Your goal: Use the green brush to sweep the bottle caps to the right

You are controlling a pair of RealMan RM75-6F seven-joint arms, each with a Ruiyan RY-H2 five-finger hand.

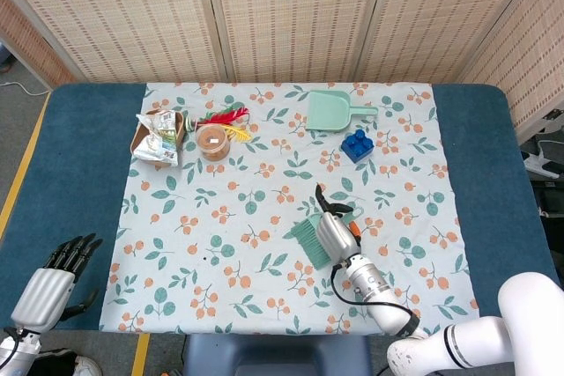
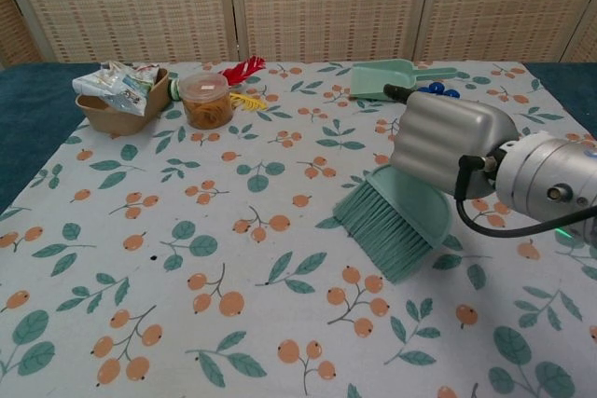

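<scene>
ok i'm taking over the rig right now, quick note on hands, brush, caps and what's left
Right hand grips the green brush near the middle of the floral cloth, bristles down and pointing left, on or just above the cloth.
Left hand holds nothing, fingers apart, off the near left corner of the table.
Bottle caps: none can be made out in either view; any near the brush may be hidden behind it or the hand.
Done: brush is picked up.
Left: locate the caps and check they are on the right; sweep again if not.
</scene>
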